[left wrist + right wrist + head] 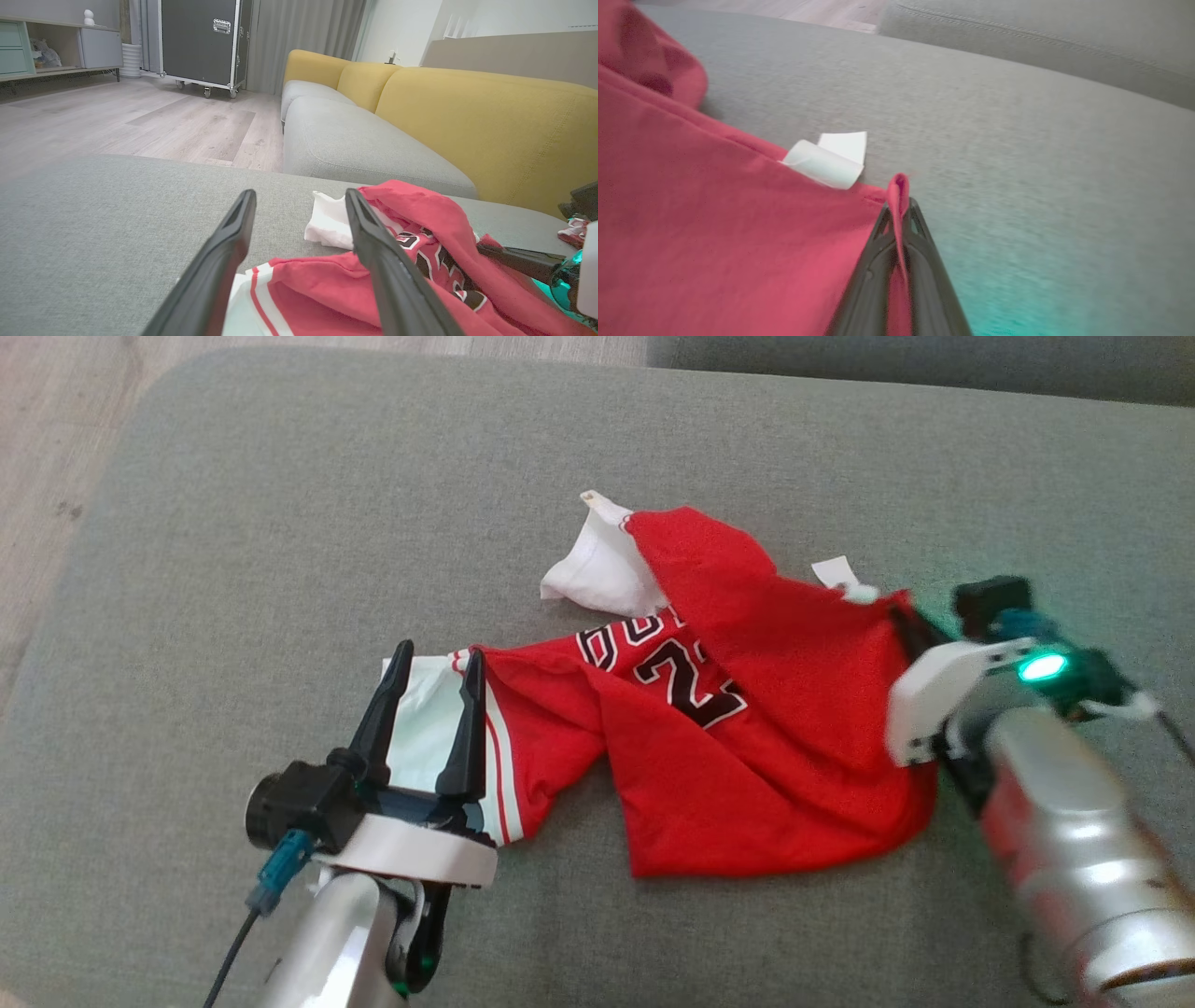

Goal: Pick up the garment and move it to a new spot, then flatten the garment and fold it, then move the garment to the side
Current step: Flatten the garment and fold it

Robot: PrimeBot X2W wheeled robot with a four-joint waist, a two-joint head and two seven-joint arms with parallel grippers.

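Note:
The garment [747, 709] is a red jersey with black numbers and white sleeves, lying crumpled on the grey cushion [280, 523]. Its white-trimmed end [299, 298] lies between the spread fingers of my left gripper [434, 672], which is open and hovers over that end [301, 200]. My right gripper [900, 207] is shut on the garment's red edge [738, 233], a fold of cloth pinched between its fingertips. In the head view that gripper [901, 611] sits at the garment's right corner, its fingers mostly hidden by cloth.
White care tags [831, 158] stick out near the right grip. A yellow-backed sofa [467, 116] stands beyond the cushion. Wooden floor [117, 121] lies past the cushion's left edge, with a black wheeled case [201, 42] and a cabinet [56, 46] at the far side.

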